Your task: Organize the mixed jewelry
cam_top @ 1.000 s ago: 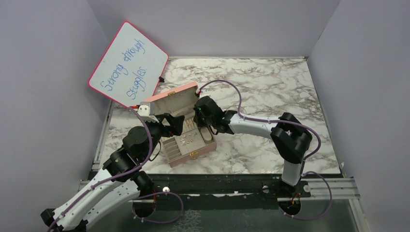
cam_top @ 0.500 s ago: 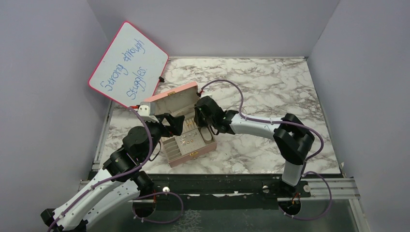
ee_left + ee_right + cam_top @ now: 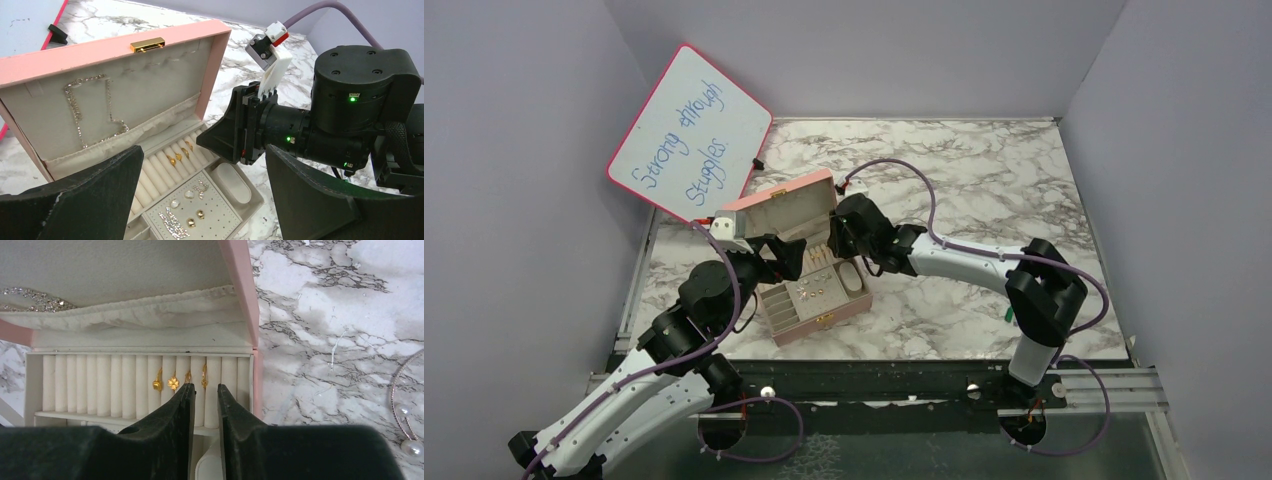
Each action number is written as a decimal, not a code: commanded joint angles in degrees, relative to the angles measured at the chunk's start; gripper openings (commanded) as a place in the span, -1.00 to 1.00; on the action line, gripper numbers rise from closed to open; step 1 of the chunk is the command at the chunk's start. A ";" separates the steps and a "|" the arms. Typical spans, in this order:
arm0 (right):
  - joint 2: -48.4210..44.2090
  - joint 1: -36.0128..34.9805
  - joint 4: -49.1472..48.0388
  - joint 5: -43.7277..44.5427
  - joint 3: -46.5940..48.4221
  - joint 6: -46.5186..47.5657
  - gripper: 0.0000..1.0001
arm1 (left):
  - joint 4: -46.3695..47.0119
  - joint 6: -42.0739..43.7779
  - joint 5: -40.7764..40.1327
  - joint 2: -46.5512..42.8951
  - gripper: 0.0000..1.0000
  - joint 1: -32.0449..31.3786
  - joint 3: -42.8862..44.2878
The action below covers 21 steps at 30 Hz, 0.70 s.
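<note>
Rings [image 3: 173, 383] sit in the box's [image 3: 239, 290] rolls [image 3: 100, 385], studs [image 3: 191, 222] before them.

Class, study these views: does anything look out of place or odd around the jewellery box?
Yes. A thin silvery hoop with pearl ends lies on the marble table, outside the pink box, while the gold rings sit in its ring rolls.

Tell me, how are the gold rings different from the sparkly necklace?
The rings are gold; the necklace is silvery. The rings are tiny; the necklace is long. The rings sit between the padded rolls; the necklace hangs in the lid. Both are inside the pink box.
</note>
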State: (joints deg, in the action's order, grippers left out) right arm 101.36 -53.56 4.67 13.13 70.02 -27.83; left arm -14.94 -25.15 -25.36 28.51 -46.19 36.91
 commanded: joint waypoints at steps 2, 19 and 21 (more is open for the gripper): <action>-1.24 -0.23 2.02 1.14 1.52 -0.53 -0.40 | 0.44 0.89 -1.18 0.05 0.85 0.06 -0.39; -11.62 10.60 14.93 12.37 -8.34 -15.90 -0.06 | -1.57 -0.52 1.85 0.40 0.86 0.07 0.10; -12.80 13.98 15.81 11.72 -10.47 -17.03 -0.02 | -2.05 -1.11 2.70 0.49 0.86 0.06 0.23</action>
State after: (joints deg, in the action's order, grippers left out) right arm 91.02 -45.04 14.26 22.65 63.99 -40.05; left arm -16.12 -25.39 -24.88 28.82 -46.19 36.91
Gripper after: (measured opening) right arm 0.474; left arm 0.928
